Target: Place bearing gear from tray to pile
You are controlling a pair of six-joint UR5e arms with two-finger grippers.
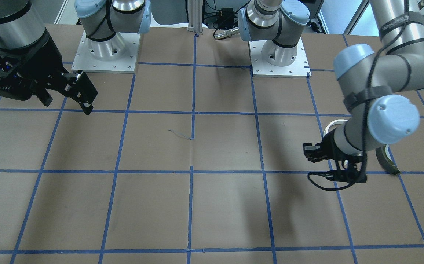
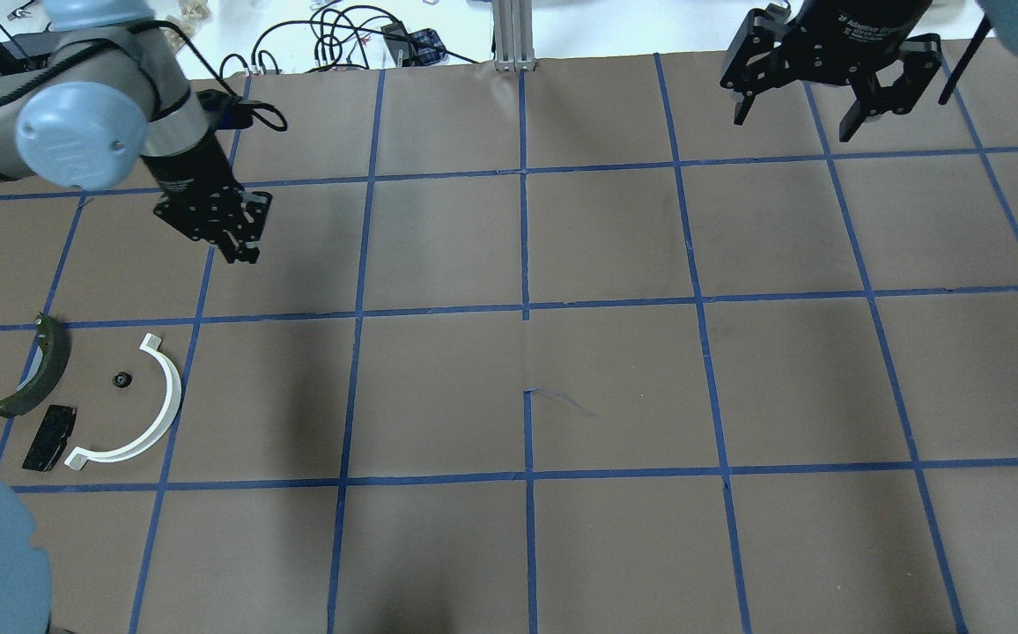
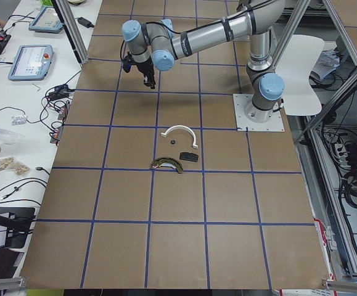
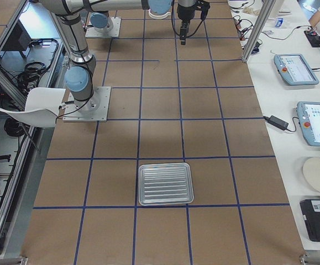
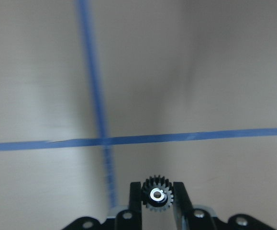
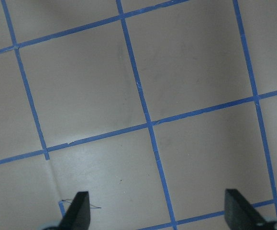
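Note:
My left gripper (image 5: 157, 188) is shut on a small black bearing gear (image 5: 157, 200) with a silver centre. In the overhead view the left gripper (image 2: 234, 239) hangs above the table, up and to the right of the pile. The pile holds a white half-ring (image 2: 161, 414), a flat black pad (image 2: 49, 437), a dark olive curved shoe (image 2: 38, 370) and a small black round part (image 2: 121, 379). The metal tray (image 4: 165, 183) shows only in the exterior right view and looks empty. My right gripper (image 2: 795, 123) is open and empty, high over the far right of the table.
The table is brown paper with a blue tape grid (image 2: 525, 308). The two arm bases (image 1: 105, 47) stand at the robot's edge. In the front-facing view the left forearm (image 1: 380, 121) covers most of the pile.

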